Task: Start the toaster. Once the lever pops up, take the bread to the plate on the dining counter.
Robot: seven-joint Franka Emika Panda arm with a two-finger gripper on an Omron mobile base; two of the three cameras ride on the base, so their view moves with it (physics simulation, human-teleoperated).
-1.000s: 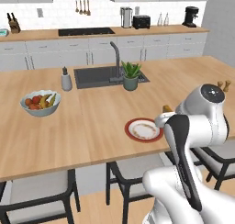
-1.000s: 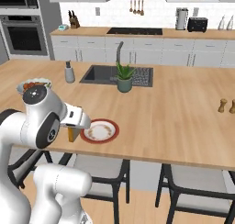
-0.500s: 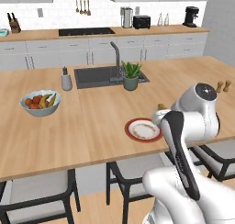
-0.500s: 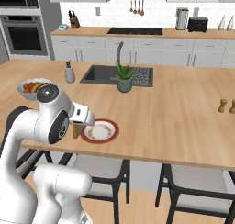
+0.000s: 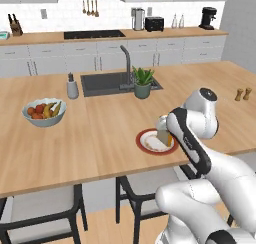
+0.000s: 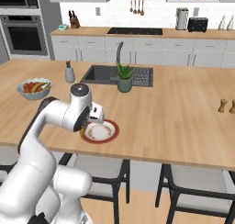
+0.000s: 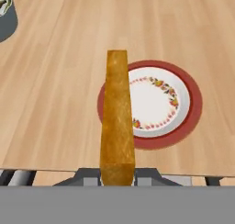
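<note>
The two-finger gripper (image 7: 117,175) is clamped on the tan toast slice (image 7: 117,117), held edge-on above the red-rimmed round plate (image 7: 186,122).

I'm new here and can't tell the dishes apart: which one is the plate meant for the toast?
On the big light-wood dining counter, look at its near edge, in front of the sink. The plate lies flat there, red-rimmed with a white centre, unlike the deep white fruit bowl further left.

Bread (image 5: 163,137) above red-rimmed plate (image 5: 148,147)
</note>
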